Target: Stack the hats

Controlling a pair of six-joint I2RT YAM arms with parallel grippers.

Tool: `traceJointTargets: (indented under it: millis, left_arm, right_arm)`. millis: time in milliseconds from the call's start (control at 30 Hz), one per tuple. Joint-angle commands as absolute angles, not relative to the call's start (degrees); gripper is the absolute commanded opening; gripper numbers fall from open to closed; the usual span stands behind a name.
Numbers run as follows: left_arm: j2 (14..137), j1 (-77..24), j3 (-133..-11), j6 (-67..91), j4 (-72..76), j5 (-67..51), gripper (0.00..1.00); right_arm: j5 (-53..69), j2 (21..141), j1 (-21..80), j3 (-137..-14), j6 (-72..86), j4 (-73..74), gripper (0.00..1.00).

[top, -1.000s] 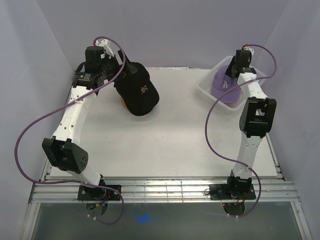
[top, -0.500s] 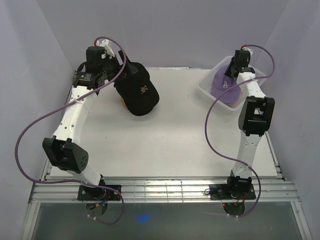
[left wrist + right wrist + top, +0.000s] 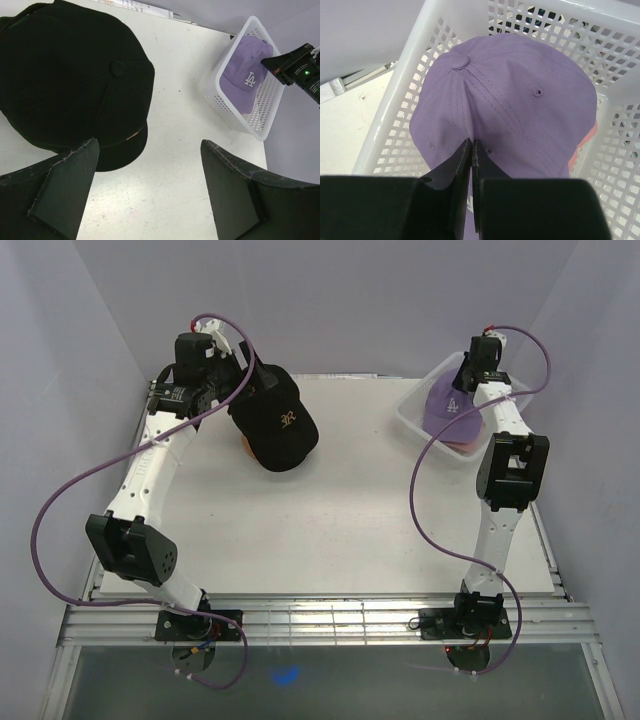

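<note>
The right claw point(image 3: 471, 147) is down inside the white mesh basket point(image 3: 415, 75) at the far right corner of the worktop point(image 3: 330, 510). Its two fingers are squeezed all the way together on a pinch of fabric on the crown of the lavender cap point(image 3: 520, 105). That cap sits crown up in the basket, and a bit of a pink cap point(image 3: 583, 142) pokes out from under it on one side.

Over on the far left, the black cap point(image 3: 65, 75) sits on a wooden stand point(image 3: 244, 447), which only just peeks out below it in the top view. The left claw point(image 3: 150, 170) hangs over the cap's edge, spread wide with nothing in it. One finger point(image 3: 65, 185) is just beside the brim, and I can't tell if it's touching.
</note>
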State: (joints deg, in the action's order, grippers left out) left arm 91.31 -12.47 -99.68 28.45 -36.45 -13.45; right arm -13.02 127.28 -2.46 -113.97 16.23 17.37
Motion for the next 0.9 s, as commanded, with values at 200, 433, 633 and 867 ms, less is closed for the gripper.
traceJointTargets:
  millis: [200, 433, 633, 867]
  left_arm:
    - [91.1, -12.8, -100.7, 27.9, -36.4, -13.1, 0.93]
    - [90.5, -12.8, -100.3, 27.9, -36.3, -13.2, 0.93]
    - [90.2, -12.8, -100.3, 28.3, -35.9, -13.7, 0.93]
    - [89.2, -12.9, -100.1, 28.6, -35.6, -14.3, 0.93]
  right_arm:
    - [-15.3, 123.4, -2.3, -123.1, 15.8, 16.4, 0.08]
    - [-15.6, 120.6, -2.3, -127.2, 15.6, 16.4, 0.08]
    - [-12.0, 115.8, -2.3, -127.8, 17.0, 16.4, 0.08]
    - [-4.6, 110.4, -2.2, -126.7, 18.3, 14.2, 0.08]
